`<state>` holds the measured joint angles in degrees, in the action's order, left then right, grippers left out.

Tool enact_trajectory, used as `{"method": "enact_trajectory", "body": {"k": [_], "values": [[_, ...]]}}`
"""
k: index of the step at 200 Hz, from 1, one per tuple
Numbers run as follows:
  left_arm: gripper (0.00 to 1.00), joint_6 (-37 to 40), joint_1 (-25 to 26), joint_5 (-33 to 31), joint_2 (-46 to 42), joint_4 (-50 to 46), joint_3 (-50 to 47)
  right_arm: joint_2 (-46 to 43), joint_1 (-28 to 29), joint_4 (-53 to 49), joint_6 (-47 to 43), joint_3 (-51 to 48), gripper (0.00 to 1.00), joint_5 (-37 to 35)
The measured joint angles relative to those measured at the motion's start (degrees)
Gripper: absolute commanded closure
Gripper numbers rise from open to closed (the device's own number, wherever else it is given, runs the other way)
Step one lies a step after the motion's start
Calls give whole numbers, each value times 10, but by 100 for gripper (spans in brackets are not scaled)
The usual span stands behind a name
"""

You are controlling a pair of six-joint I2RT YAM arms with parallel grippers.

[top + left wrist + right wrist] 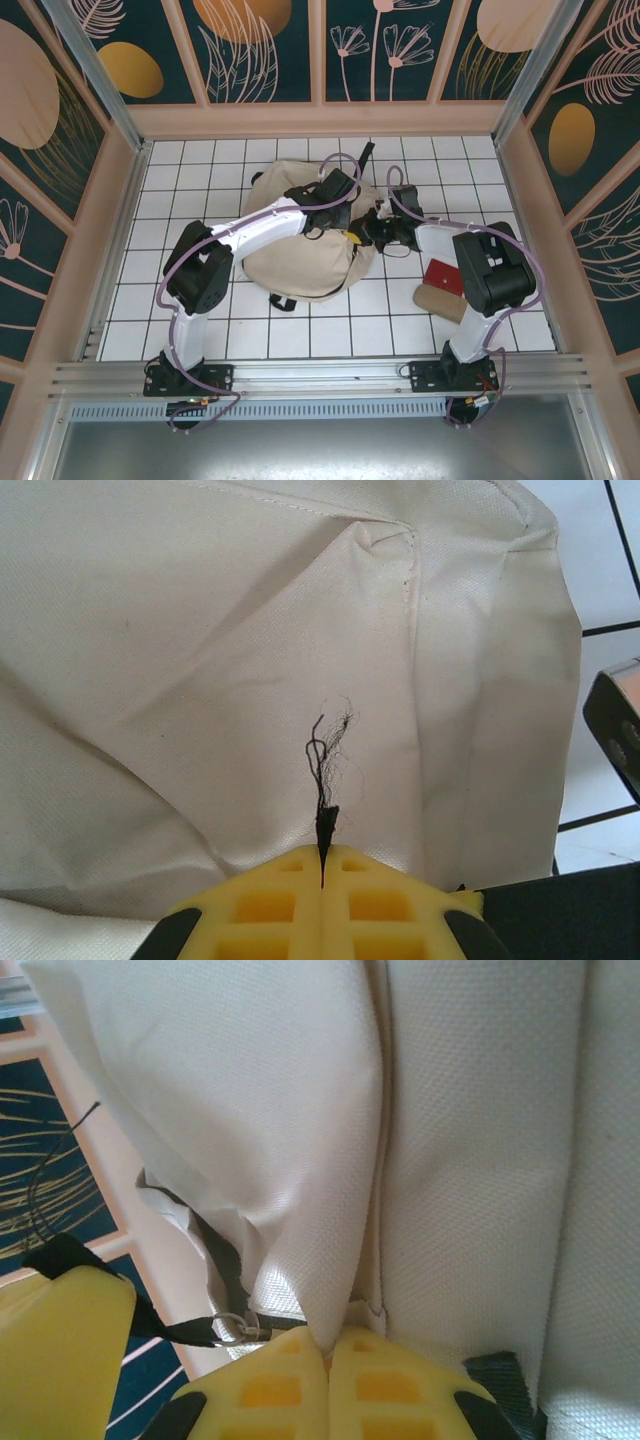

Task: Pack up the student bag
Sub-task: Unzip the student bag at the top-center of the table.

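The student bag (pixel 300 255), beige and soft, lies in the middle of the white tiled floor. My left gripper (pixel 350 228) is at its right end. In the left wrist view its yellow fingers (pixel 270 900) are shut on a frayed black zipper pull cord (pixel 324 820) over the bag's fabric (pixel 200 660). My right gripper (pixel 368 232) is right beside it, and its fingertips (pixel 290 1370) are shut on a fold of the bag's cloth (pixel 310 1210). A metal ring (pixel 232 1325) joins the zipper to a black cord that runs to the left gripper's finger (pixel 60 1350).
A flat red item (pixel 443 276) and a tan pouch (pixel 440 302) lie on the tiles right of the bag, close to the right arm. A black strap (pixel 282 302) pokes out at the bag's near edge. Wooden walls ring the floor.
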<state>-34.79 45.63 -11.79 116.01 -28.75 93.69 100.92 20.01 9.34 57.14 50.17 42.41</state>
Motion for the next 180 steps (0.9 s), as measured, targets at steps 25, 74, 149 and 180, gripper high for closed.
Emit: {"method": "enact_trajectory", "body": {"k": [25,74,149,180], "values": [[100,0,-5,-16,0,-1,-10,0,3,-16,-17,3,100,-19],[100,1,-55,-55,-7,2,-78,0,5,-57,-48,5,100,-62],[100,13,-134,-115,-73,4,-113,-5,0,-84,-76,5,100,-104],[100,14,-150,-121,-85,5,-132,-5,-7,-110,-104,24,100,-120]]}}
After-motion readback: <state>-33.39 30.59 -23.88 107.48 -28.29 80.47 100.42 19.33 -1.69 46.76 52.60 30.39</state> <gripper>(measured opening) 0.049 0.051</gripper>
